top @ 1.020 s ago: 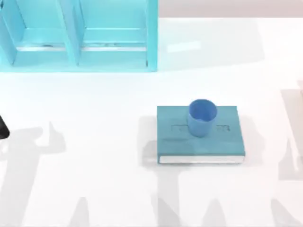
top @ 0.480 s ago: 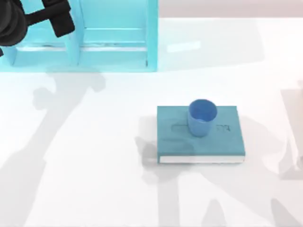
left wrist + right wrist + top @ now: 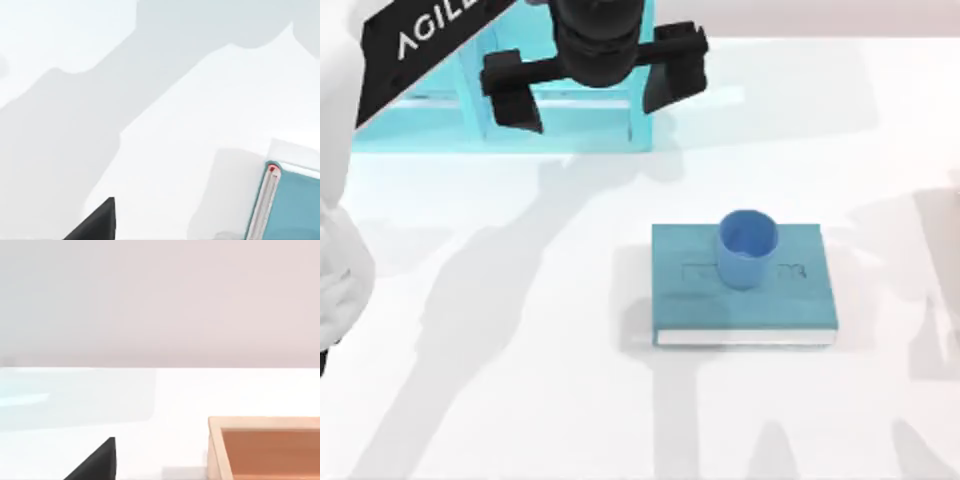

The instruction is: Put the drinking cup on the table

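The drinking cup [image 3: 748,248], small, blue and handleless, stands upright on a teal book [image 3: 745,305] right of the middle of the white table [image 3: 520,380]. My left gripper [image 3: 592,98] hangs open high over the back of the table, over the right part of the shelf unit, well to the left of and behind the cup, with nothing between its black fingers [image 3: 512,100]. The book's corner [image 3: 287,205] appears in the left wrist view. In the right wrist view my right gripper [image 3: 97,465] is a black corner, far from the cup.
A light-blue shelf unit [image 3: 420,110] stands at the back left, partly under my left arm. In the right wrist view, a wooden box [image 3: 265,425] sits on the table. Bare white surface lies around the book on all sides.
My left arm has swung in from the left edge and across the back, from over the shelf's left part to its right end. The cup and book have stayed put.
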Available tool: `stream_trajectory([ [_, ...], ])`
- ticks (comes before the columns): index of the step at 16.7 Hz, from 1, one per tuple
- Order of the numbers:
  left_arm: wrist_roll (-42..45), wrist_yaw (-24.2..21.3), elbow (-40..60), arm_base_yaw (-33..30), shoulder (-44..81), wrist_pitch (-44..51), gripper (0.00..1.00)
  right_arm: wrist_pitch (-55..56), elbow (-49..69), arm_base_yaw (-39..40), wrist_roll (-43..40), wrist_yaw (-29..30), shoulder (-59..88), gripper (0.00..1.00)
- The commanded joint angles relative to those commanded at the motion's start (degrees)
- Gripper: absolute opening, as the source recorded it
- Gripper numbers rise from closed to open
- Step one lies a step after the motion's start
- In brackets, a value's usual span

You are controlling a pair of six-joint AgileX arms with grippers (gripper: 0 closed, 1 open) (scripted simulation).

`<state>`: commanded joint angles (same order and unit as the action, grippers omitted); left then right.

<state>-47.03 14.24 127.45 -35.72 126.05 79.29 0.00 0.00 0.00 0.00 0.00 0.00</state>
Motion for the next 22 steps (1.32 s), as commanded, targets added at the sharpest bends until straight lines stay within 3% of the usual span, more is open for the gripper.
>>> stream_trajectory([
  [5,-3.96,-0.23,23.33,-11.57,15.46,11.06,1.0,0.0,0.0,0.0,0.0,0.0,0.0,1.0],
  [9,-5.33,-0.53,35.3,-18.26,21.81,16.04,1.0,0.0,0.0,0.0,0.0,0.0,0.0,1.0],
  [19,-5.47,-0.67,39.65,-20.12,24.07,17.5,1.0,0.0,0.0,0.0,0.0,0.0,0.0,1.0],
  [22,-5.16,-0.79,45.21,-19.88,28.54,18.68,1.0,0.0,0.0,0.0,0.0,0.0,0.0,1.0],
])
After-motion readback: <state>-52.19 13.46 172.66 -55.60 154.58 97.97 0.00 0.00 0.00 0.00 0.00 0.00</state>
